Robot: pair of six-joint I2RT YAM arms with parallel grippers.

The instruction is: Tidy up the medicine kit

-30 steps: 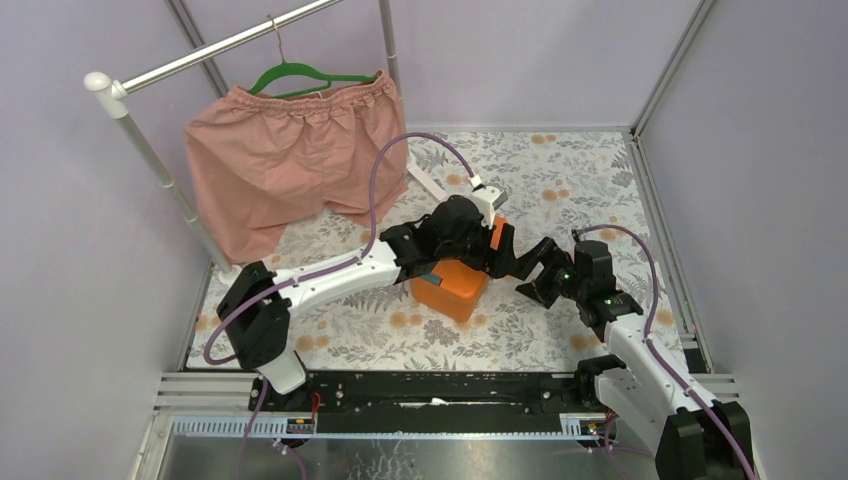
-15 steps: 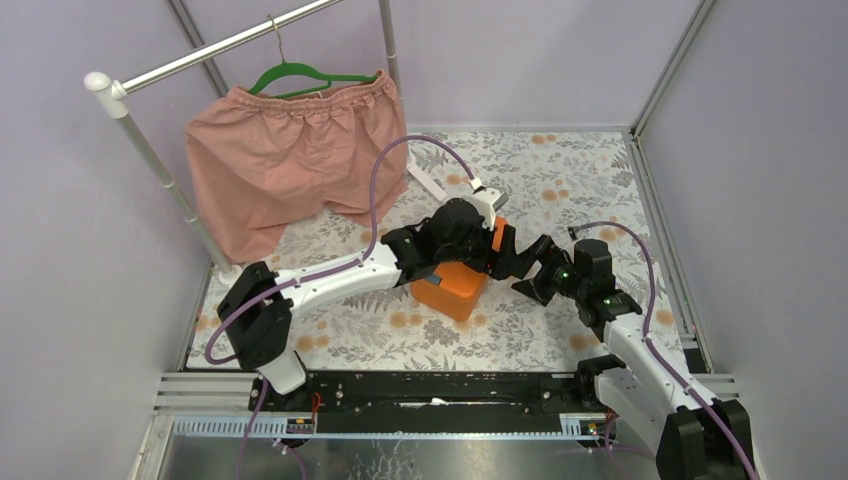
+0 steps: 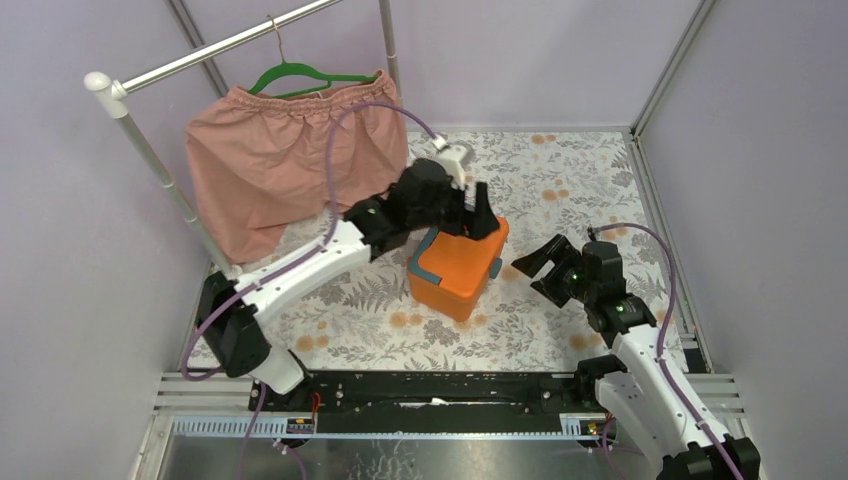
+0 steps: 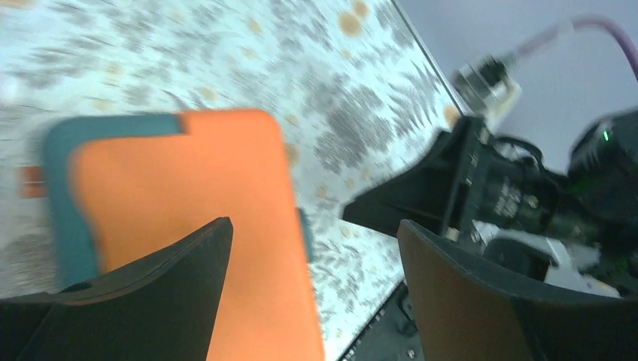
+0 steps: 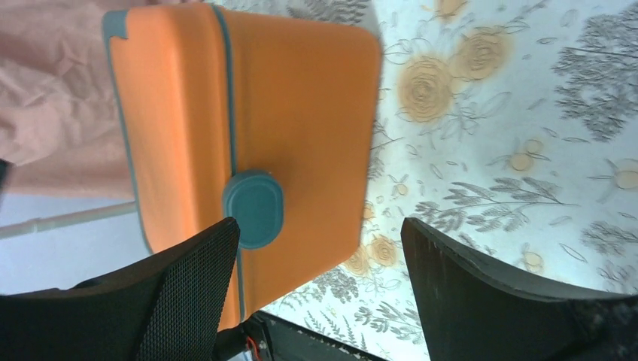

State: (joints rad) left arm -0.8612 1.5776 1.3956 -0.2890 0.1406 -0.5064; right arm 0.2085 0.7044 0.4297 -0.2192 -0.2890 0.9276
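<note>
**Both grippers spread wide around the closed orange box**

The left gripper [image 4: 314, 224] has its two fingers spread far apart and grasps nothing. It hangs over the far end of the medicine box [image 3: 455, 270], and its own camera looks down past the fingers onto the orange lid. The right gripper [image 5: 320, 222] is likewise released, with nothing between its fingers. It faces the box's right side from nearby without touching it.

There is one box. It stands near the middle of the flowered table [image 3: 560, 330] with its lid down, between the two grippers.

The right wrist camera shows the side of the box. There, one oval teal latch [image 5: 253, 209] sits across a thin teal seam where lid and body meet. The left wrist camera, blurred, shows the lid's top with a teal trim [image 4: 64, 203] round its corner. Beyond the box it also shows the right gripper from the side, with a small green light on that arm.

Only the overhead camera takes in the whole scene. It shows two arms, one pair of pink shorts [image 3: 280, 160], one green hanger [image 3: 300, 75] that the shorts hang from, and one white rail [image 3: 200, 55] at the back left, well apart from the box. A strip of the pink cloth also shows at the edge of the right wrist view.
</note>
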